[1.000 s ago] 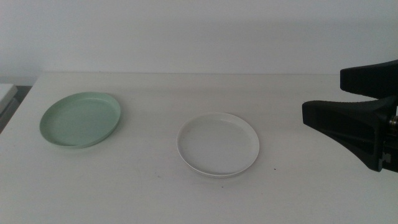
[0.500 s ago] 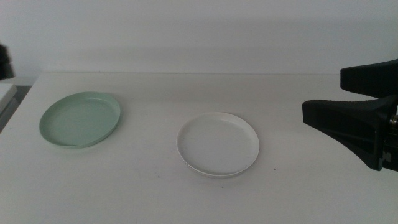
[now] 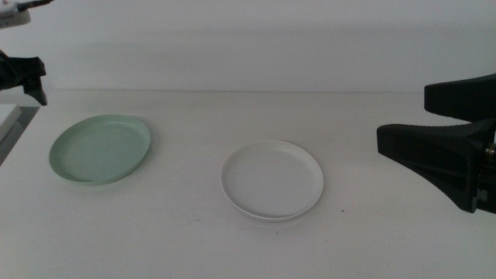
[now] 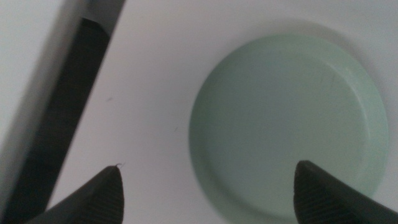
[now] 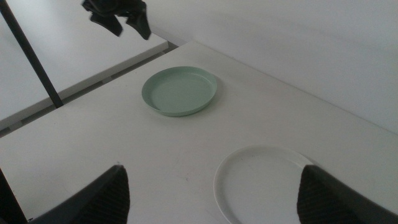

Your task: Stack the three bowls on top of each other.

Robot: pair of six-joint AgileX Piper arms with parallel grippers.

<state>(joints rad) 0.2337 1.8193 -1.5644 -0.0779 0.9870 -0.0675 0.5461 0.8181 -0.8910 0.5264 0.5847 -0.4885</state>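
White surface. Mint green bowl flat at left; white bowl flat near centre. Bowls well apart.

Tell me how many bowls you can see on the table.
2: the mint green bowl at the table's left, the white bowl near the middle. No grey one shows; it may be out of view.

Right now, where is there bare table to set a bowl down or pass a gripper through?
Bare table lies between the mint green bowl and the white bowl, and along the near edge. It is tighter right of the white bowl, where the right gripper sits, and above the green bowl, where the left gripper hangs.
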